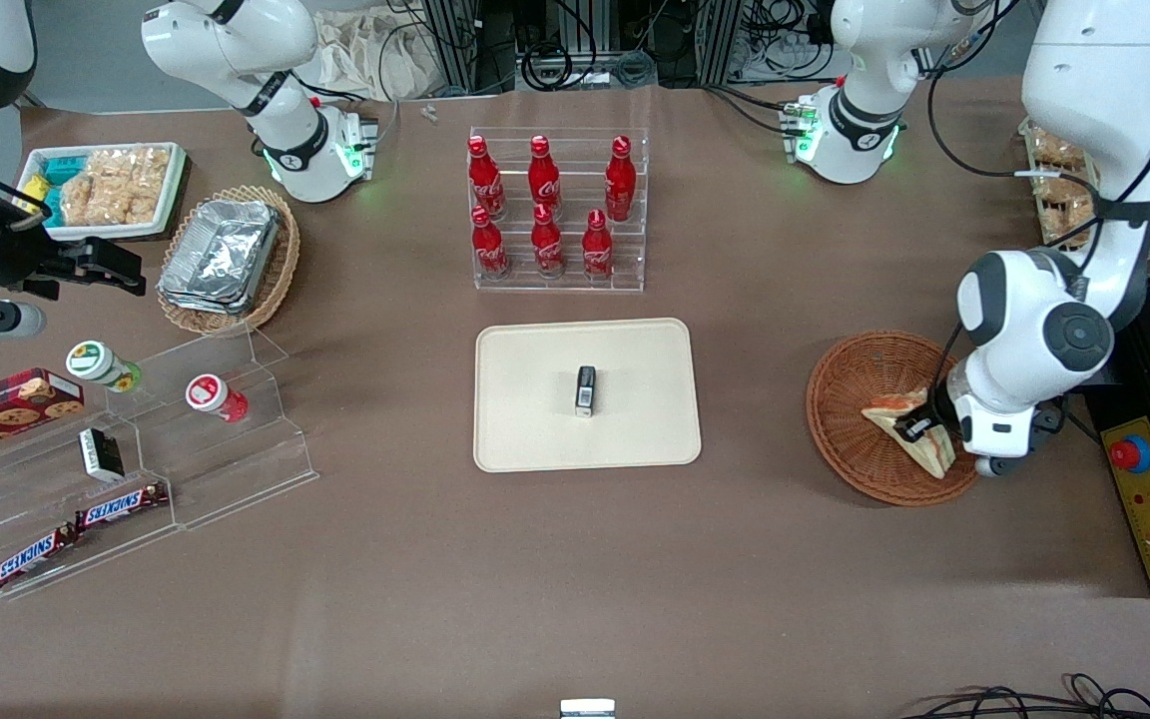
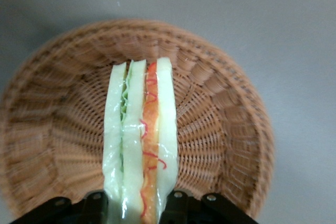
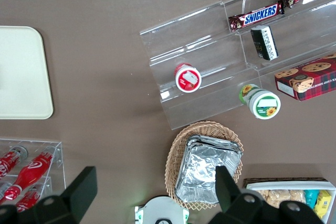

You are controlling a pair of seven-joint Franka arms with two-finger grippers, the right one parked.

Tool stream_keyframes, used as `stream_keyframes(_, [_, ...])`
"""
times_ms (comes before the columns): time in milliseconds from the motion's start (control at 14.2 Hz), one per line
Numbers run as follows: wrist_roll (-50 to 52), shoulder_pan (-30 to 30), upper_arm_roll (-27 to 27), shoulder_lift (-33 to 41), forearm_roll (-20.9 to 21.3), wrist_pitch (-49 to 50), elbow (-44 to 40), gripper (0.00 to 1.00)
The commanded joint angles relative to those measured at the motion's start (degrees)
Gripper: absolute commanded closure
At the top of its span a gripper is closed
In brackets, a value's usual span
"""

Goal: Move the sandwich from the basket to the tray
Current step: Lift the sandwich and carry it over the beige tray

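— Brown cloth covers the table (image 1: 415,589). What sits in the middle?
— First the tray (image 1: 535,439), with a small black box (image 1: 585,389) on it.
— And next, toward the working arm's end?
— Next is the basket (image 1: 850,399). The gripper (image 1: 919,424) is in it, squeezed tight on the sandwich (image 1: 909,424).
— Is the sandwich flat?
— No. It stands on edge between the fingers (image 2: 94,203), over the basket.

gripper (image 2: 140,203) has its fingers (image 2: 94,203) clamped on the sandwich (image 2: 140,140), standing on edge right over the basket (image 2: 220,129)
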State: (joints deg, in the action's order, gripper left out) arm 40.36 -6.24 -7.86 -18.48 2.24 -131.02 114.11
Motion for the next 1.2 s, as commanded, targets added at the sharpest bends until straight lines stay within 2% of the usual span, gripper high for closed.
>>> stream_keyframes(0, [0.86,0.70,-0.58,1.70,-0.13,17.92,-14.04,1.00])
stream_keyframes(212, [0.86,1.23,-3.55,1.43,-0.31,34.29,-28.12,1.00])
stream_keyframes(424, [0.95,3.15,-10.57,0.38,-0.04,40.40,-35.18,1.00])
stream_keyframes(565, [0.77,6.74,-13.84,-1.98,0.04,39.62,-35.28,1.00])
stream_keyframes(706, [1.47,12.19,-14.11,-4.97,0.22,36.38,-34.06,1.00])
stream_keyframes(988, [1.82,20.99,-14.03,-9.45,0.31,17.51,-23.17,1.00])
stream_keyframes(1129, [1.65,23.46,-13.94,-14.01,0.66,12.73,-21.92,1.00])
